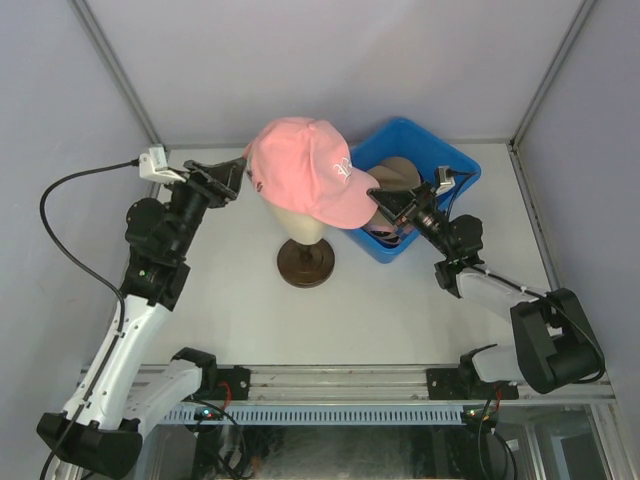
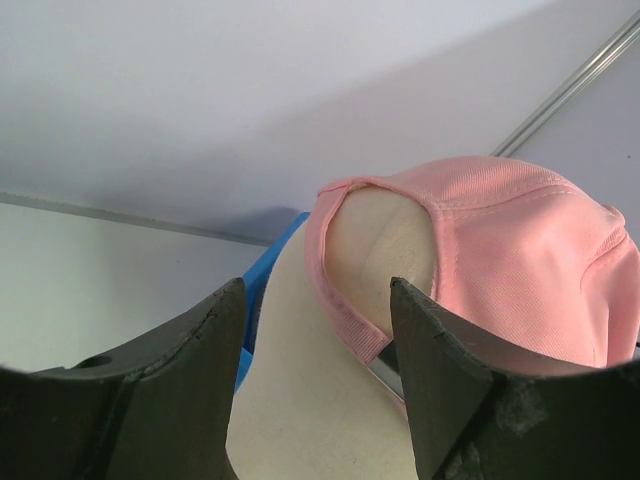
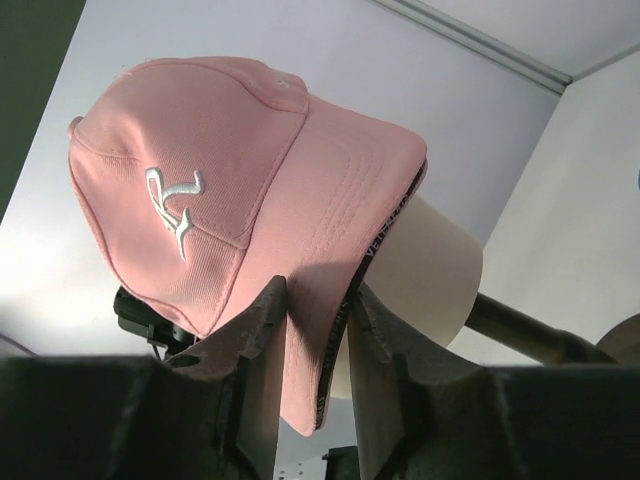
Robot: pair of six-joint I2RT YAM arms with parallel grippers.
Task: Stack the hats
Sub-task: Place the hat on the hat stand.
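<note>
The right gripper (image 3: 318,300) is open around the brim (image 3: 345,210) of the pink cap (image 3: 200,170), one finger (image 3: 262,345) above the brim's edge and the other beneath it, with the fabric not filling the narrow gap between them. From above, this gripper (image 1: 385,207) reaches in from the right, over the near left corner of the blue bin (image 1: 455,160). The pink cap (image 1: 300,165) sits on the beige mannequin head (image 1: 303,222), brim pointing right towards the bin, white embroidered logo (image 3: 175,205) on its front. The head stands upright on a round brown base (image 1: 305,263) near the middle of the table (image 1: 400,310). A tan cap (image 1: 400,172) lies inside the bin, just behind the right gripper. The left gripper (image 1: 235,180) hangs at the far left of the head with its jaws spread and nothing between them; in its own view the left gripper (image 2: 315,300) frames the bare back of the head and the cap's rear strap (image 2: 350,330), close to them but not touching
</note>
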